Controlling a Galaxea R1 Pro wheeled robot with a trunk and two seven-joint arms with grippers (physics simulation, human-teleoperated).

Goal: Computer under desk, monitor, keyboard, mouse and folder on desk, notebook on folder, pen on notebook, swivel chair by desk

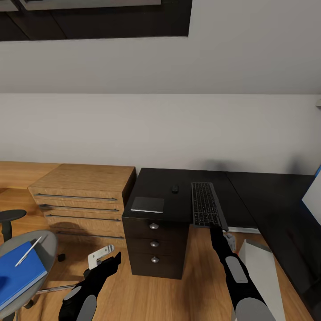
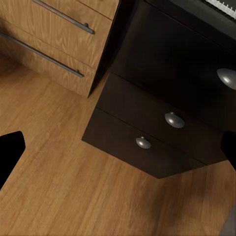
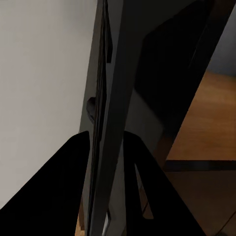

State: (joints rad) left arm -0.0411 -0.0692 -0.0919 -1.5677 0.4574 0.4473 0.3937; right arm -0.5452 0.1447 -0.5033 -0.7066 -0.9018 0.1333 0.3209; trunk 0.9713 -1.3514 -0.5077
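Note:
The black keyboard lies on the glossy black desk, its near end sticking out past the front edge. My right gripper is shut on that near end; the right wrist view shows the fingers on both sides of the keyboard. A small dark mouse sits left of the keyboard, and the dark grey notebook lies at the desk's left corner. On the grey swivel chair rests the blue folder with the silvery pen on it. My left gripper hangs open, low in front of the desk drawers.
A light wooden drawer unit with bar handles stands left of the desk. The light grey computer stands on the wood floor at the lower right. A pale panel with a blue edge shows at the right edge. The grey wall runs behind the desk.

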